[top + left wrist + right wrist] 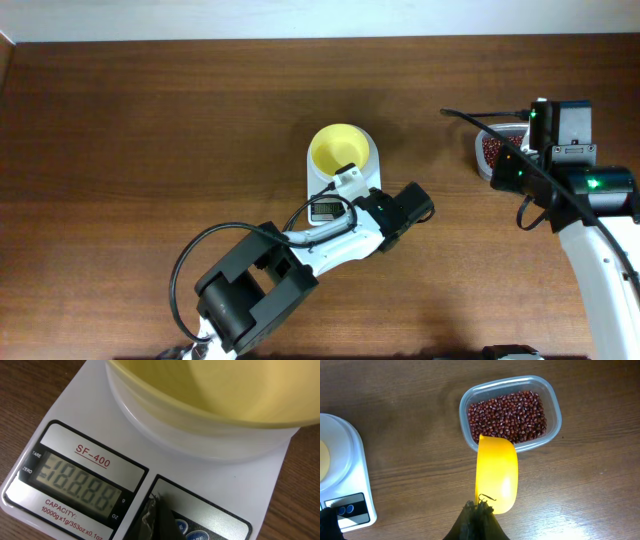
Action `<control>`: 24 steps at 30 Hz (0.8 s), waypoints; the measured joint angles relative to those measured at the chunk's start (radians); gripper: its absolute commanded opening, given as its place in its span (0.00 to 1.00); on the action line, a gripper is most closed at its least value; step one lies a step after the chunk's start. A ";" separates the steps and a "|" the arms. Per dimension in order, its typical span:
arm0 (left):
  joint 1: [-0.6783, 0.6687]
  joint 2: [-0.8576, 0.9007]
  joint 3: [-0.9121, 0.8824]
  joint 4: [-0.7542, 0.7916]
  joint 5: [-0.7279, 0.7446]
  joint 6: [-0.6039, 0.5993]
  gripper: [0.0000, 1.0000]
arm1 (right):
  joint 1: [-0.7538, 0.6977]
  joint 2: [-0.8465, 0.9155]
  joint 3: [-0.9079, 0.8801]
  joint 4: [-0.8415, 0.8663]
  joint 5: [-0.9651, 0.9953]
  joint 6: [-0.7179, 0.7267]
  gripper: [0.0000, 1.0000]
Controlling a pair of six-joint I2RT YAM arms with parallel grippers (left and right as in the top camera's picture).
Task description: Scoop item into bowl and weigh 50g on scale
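The white scale (75,415) stands mid-table with the pale yellow bowl (210,390) on its platform, and the bowl looks empty from overhead (340,150). My left gripper (154,504) is shut and holds nothing. Its tip rests on the scale's button panel, just left of the blue buttons (192,532). Every segment of the display (80,482) is lit. My right gripper (479,506) is shut on a yellow scoop (496,472). The scoop's front edge reaches over the near rim of a clear container (554,407) of red beans (507,415).
The bean container (483,165) sits at the table's right, partly under my right arm (590,185). The left arm (300,255) stretches across the front middle, with a black cable looping beside it. The table's back edge runs along the top.
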 measured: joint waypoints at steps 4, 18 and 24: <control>-0.002 0.007 0.002 0.000 -0.008 0.000 0.00 | 0.000 0.000 0.000 0.000 0.000 0.000 0.04; -0.003 0.008 0.003 0.001 -0.011 0.000 0.00 | 0.000 0.000 0.000 0.000 0.000 0.000 0.04; -0.003 0.009 0.004 -0.001 -0.010 0.000 0.00 | 0.000 0.000 0.000 0.000 0.000 0.000 0.04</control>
